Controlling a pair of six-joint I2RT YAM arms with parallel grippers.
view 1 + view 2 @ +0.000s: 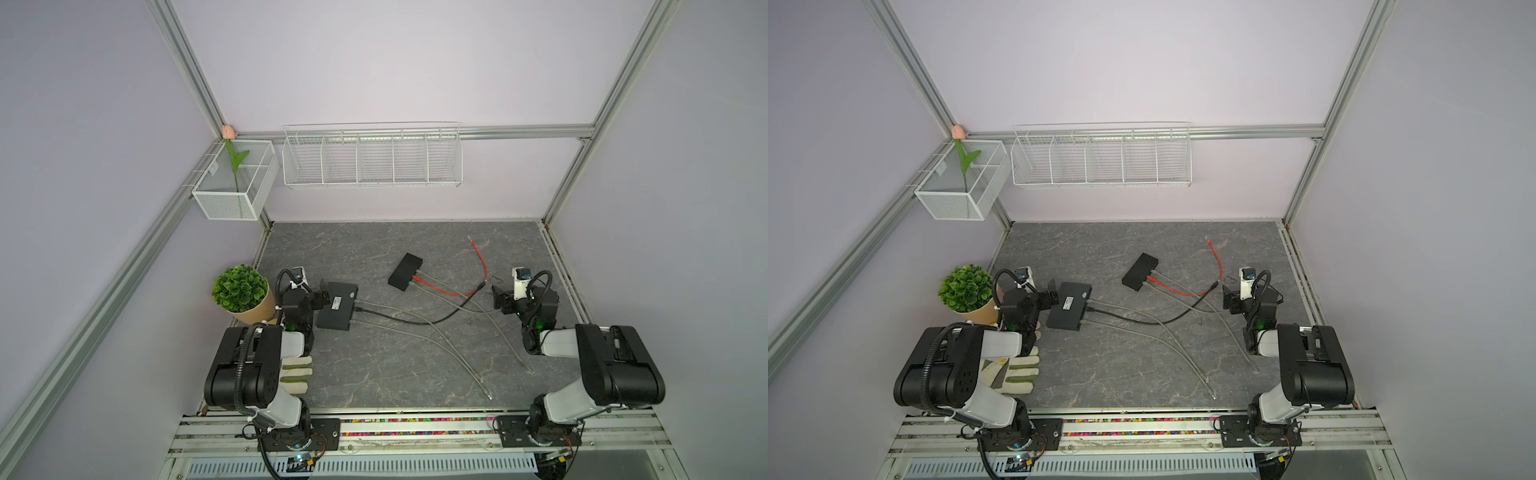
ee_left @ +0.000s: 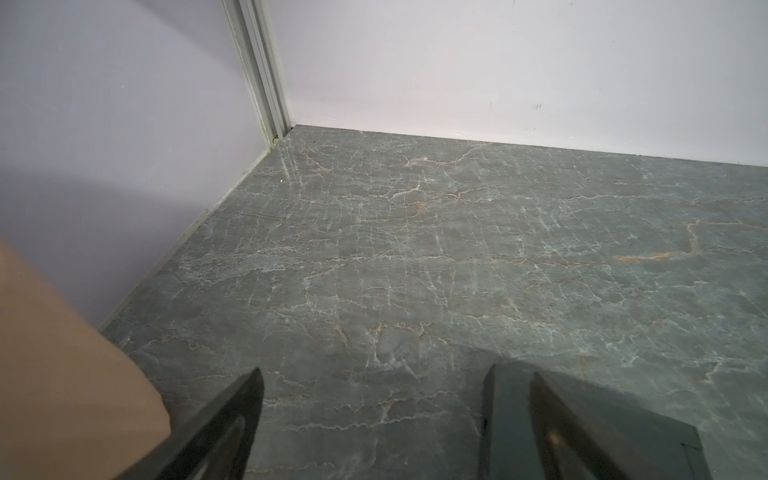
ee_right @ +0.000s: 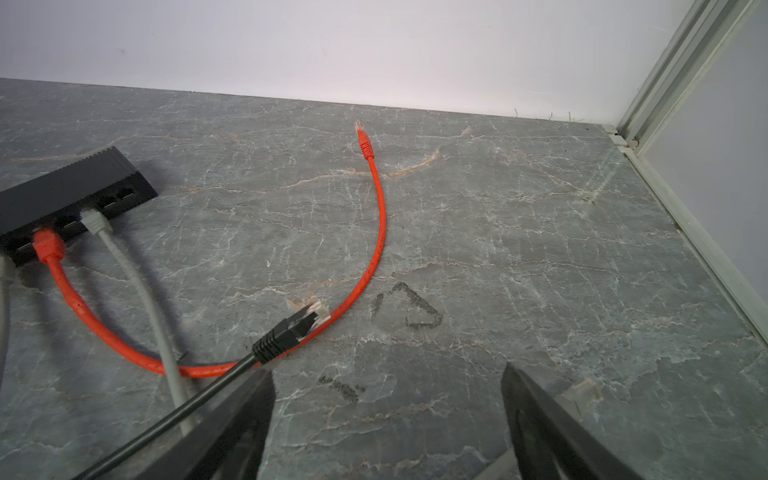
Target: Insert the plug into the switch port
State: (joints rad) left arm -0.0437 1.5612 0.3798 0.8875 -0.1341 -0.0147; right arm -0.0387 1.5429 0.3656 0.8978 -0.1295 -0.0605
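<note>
Black plug [image 3: 297, 328], loose on counter [image 3: 498, 232], axis 8-to-2 in a top view, just 10 o'clock of our right end effector [image 3: 386, 374], the nearer. We log it and left end effector [image 2: 374, 372] spread wide, empty.

Light is even and diffuse and seems to come from overhead. Both top views are bright, with only soft shadows on the grey veined stone-pattern tabletop [image 1: 374, 365]. I note wide-angle bending at the edges: the silver aluminium frame posts [image 1: 1350, 72] lean outward.

Left wrist view: pale sheen on the tabletop's far part. The tan plant pot [image 2: 62, 374] is badly out of focus and the left gripper [image 2: 374, 370] is soft-edged.

Right wrist view: the right gripper [image 3: 387, 369] is blurred and the black clear-tipped network plug [image 3: 305, 320] is slightly soft. The flat black switch box [image 3: 70, 195] throws a faint shadow.
</note>
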